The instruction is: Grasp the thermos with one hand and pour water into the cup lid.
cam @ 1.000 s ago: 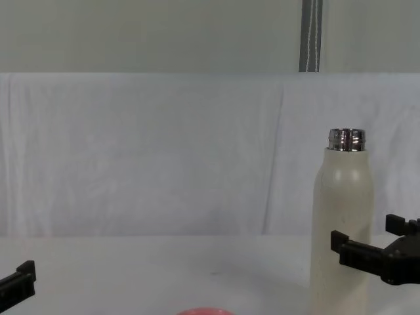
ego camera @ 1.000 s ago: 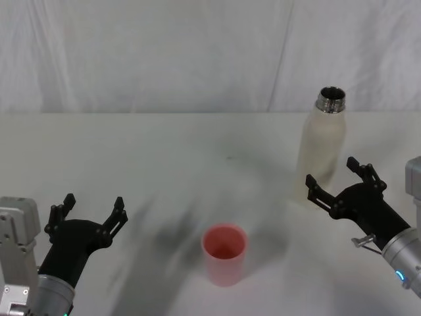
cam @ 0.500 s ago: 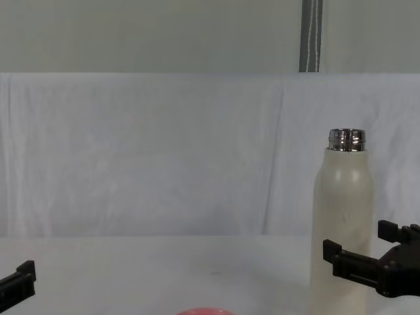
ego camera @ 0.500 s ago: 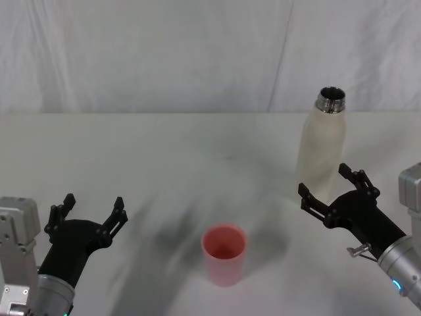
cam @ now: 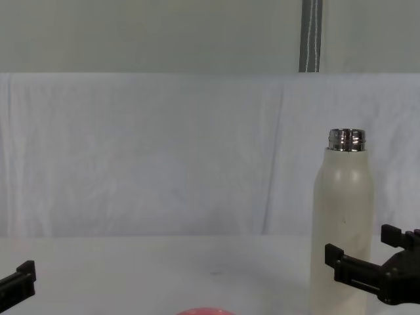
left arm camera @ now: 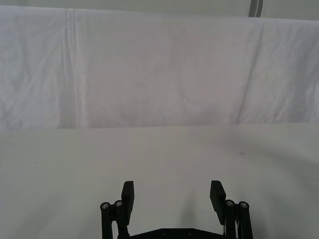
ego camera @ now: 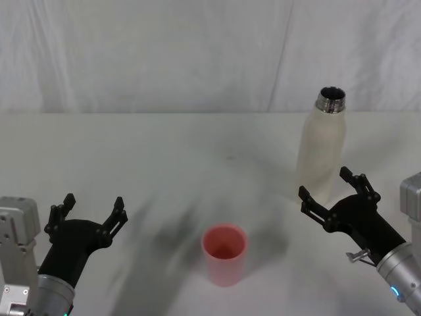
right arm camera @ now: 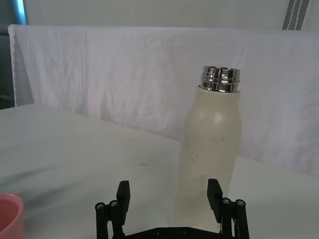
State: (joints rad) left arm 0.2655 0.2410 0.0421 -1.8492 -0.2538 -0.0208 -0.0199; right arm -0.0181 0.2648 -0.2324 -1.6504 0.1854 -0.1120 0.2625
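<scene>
Stood upright, uncapped, on the white table [ego camera: 164, 151] toward the far right: the thermos [ego camera: 321, 148], with the pink cup lid [ego camera: 224, 253] nearer the front, well apart and mouth up. Hovered just in front of the thermos base, jaws spread wide and touching nothing: the right gripper [ego camera: 332, 195]. Parked low at the near left, jaws likewise apart: the left gripper [ego camera: 92, 212].

- I see the thermos [ego camera: 321, 149] standing upright on the table [ego camera: 164, 151], far right.
- The cup lid [ego camera: 224, 253] sits nearer me, left of the thermos, well apart.
- My right gripper [ego camera: 333, 191] is just before the thermos; my left gripper [ego camera: 92, 209] is at near left.
</scene>
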